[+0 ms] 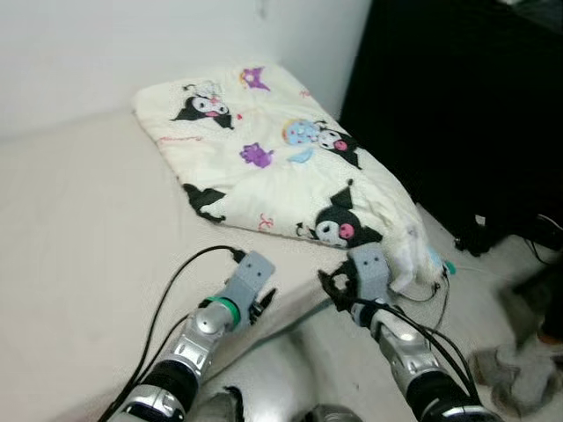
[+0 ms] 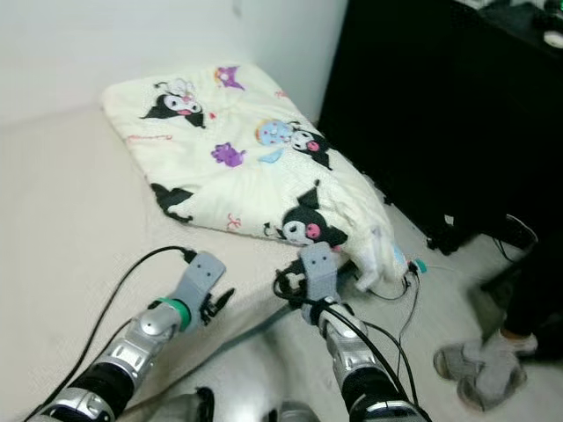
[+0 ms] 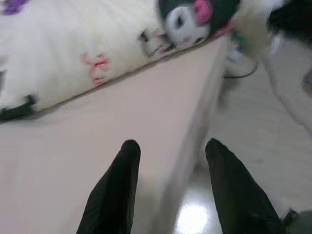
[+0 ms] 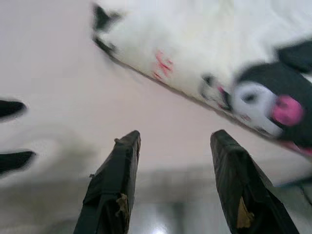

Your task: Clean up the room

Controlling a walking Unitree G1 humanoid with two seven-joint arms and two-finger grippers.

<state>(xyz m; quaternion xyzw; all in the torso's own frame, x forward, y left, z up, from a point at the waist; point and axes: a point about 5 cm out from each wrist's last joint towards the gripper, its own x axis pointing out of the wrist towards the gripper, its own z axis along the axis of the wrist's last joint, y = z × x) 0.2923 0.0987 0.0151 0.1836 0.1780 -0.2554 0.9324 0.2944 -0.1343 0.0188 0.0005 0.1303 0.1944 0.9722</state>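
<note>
A folded cream blanket (image 1: pixel 273 167) printed with black-and-pink cartoon figures lies across the far right part of the beige bed (image 1: pixel 79 246). Its near corner droops over the bed's right edge. My left gripper (image 1: pixel 262 303) hovers open over the bed's front edge, short of the blanket; the left wrist view has its fingertips (image 3: pixel 130 148) above the sheet and the edge. My right gripper (image 1: pixel 332 286) is open too, just off the bed's corner and close below the blanket's near corner. The right wrist view has the blanket (image 4: pixel 219 58) ahead of the right gripper (image 4: pixel 176 136).
A tall black cabinet (image 1: pixel 457 105) stands right of the bed, with cables (image 1: pixel 440 283) on the pale floor below it. A person's leg (image 2: pixel 528 290) and grey slippers (image 2: pixel 479 369) are at the right. A white wall (image 1: pixel 88 53) runs behind the bed.
</note>
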